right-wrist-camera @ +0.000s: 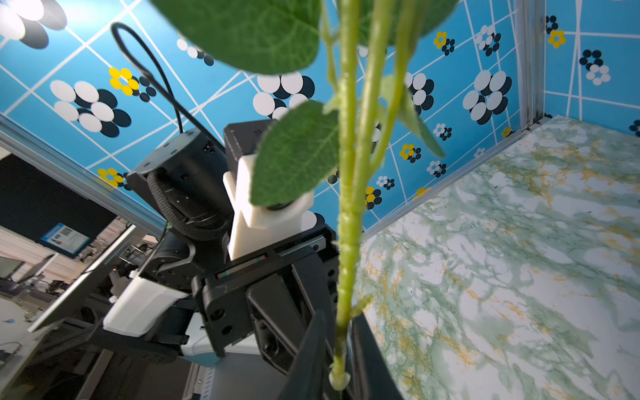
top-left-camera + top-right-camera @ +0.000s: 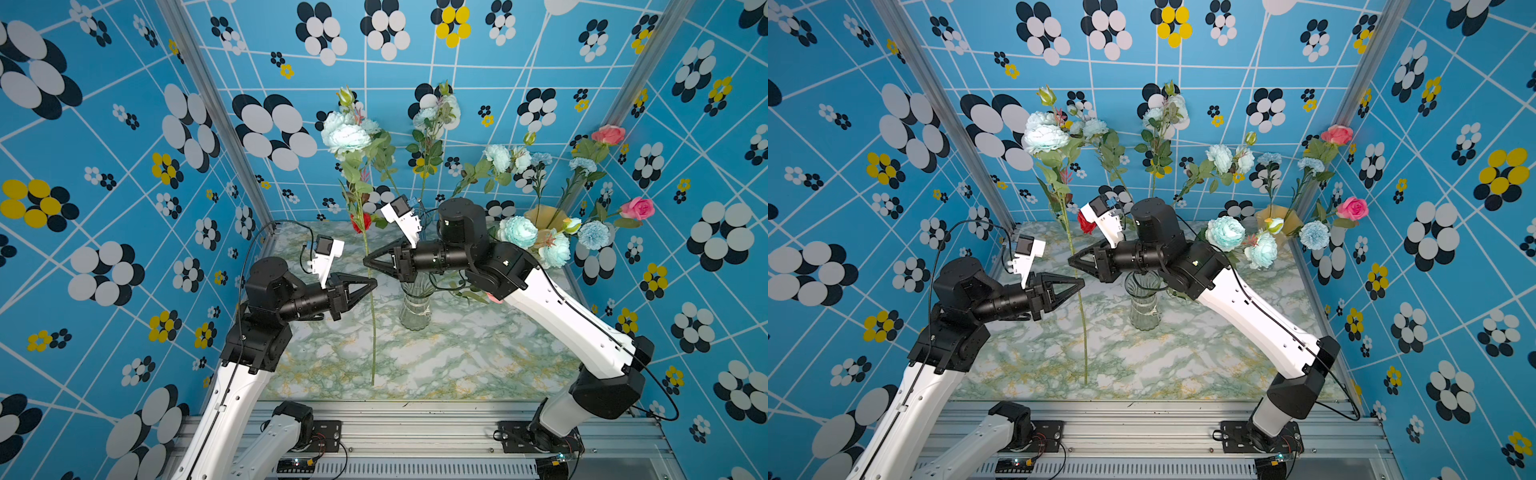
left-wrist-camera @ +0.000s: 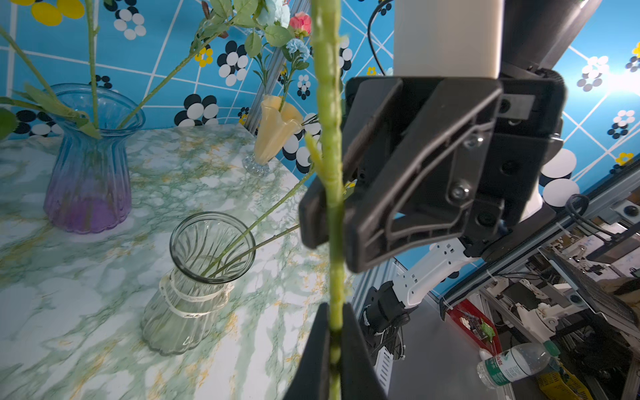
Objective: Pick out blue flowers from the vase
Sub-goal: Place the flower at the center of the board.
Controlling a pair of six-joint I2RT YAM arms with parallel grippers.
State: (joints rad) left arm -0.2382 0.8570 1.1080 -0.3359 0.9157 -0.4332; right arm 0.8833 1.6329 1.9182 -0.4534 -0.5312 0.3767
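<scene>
Jaws on the left gripper (image 2: 375, 283) are clamped tight on the stem (image 2: 372, 324) of a blue flower (image 2: 346, 135); the left wrist view shows the green stem pinched right between them. Jaws on the right gripper (image 2: 365, 261) sit either side of the same stem, a bit nearer the bloom, tips facing the left gripper's; they're no longer pinching but opening to let it go.

The flower stands roughly upright, fully out of the clear glass vase (image 2: 414, 312) and just beside it on the left gripper's side; the big pale ruffled bloom is up high, and the bare stem end hangs down near the front of the marble counter (image 2: 478, 357); touching it or not, we can't say. Two thin stems lean out of the clear vase in the left wrist view.

More blue flowers (image 2: 517, 232) are bunched by a yellow vase (image 2: 545, 216) at the far right corner; pink roses (image 2: 638, 208) poke out beyond them, and a red rose (image 2: 360, 223) sits just behind the held stem.
</scene>
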